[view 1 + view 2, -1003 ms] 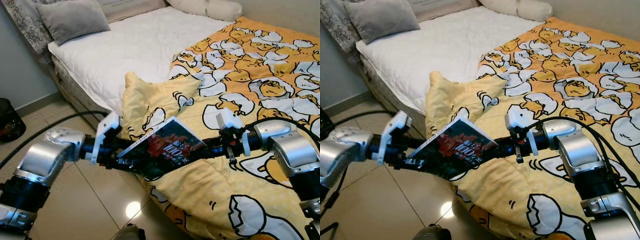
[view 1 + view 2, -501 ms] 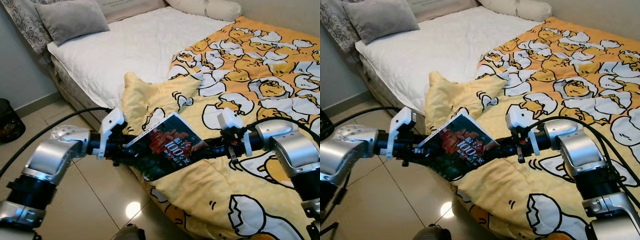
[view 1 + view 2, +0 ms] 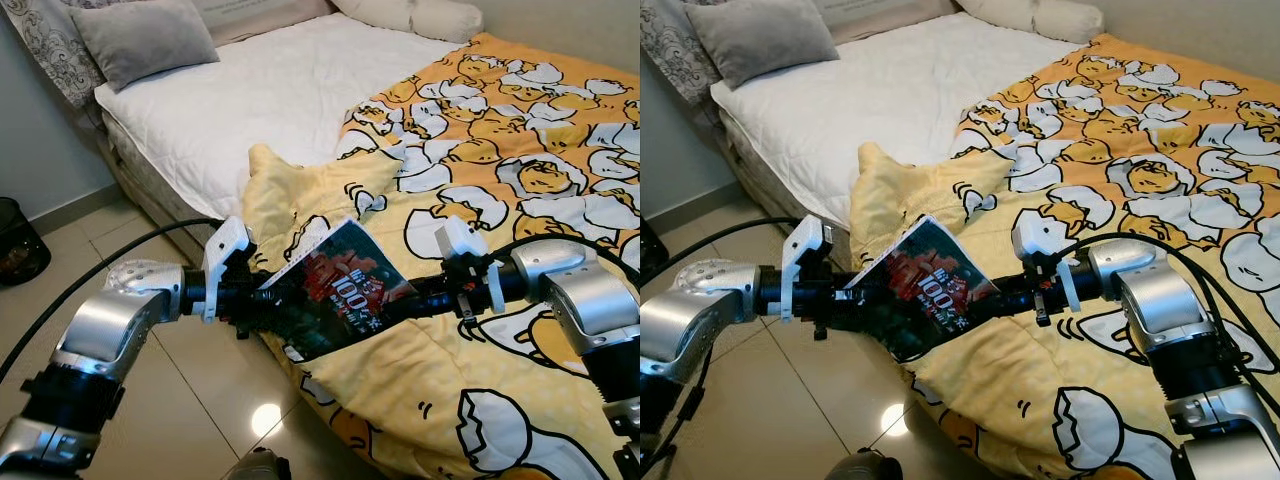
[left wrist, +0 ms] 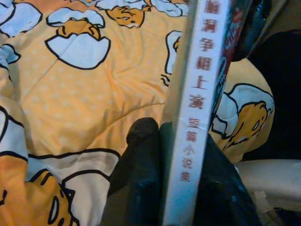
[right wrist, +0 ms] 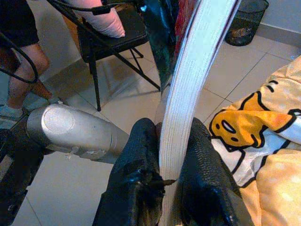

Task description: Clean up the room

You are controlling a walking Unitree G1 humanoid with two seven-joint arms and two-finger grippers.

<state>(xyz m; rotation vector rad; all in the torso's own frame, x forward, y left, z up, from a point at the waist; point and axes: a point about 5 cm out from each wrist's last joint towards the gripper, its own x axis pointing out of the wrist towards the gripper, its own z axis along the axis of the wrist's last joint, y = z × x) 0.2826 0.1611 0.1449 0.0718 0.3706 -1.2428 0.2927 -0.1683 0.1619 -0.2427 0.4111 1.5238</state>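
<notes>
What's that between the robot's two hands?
A book, gripped at opposite edges by the left tool and right tool, above the egg-print blanket, in both eye views.

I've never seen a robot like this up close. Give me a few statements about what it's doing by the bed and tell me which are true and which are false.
1. Both grippers clamp one book. True: the left gripper grips its spine side, the right gripper its page edge.
2. The book lies flat on the floor. False: it is held up beside the bed.
3. The yellow blanket has an egg cartoon print. True.
4. A grey pillow sits on the white mattress. True.
5. The right gripper is open. False: its jaws are shut on the book.
</notes>
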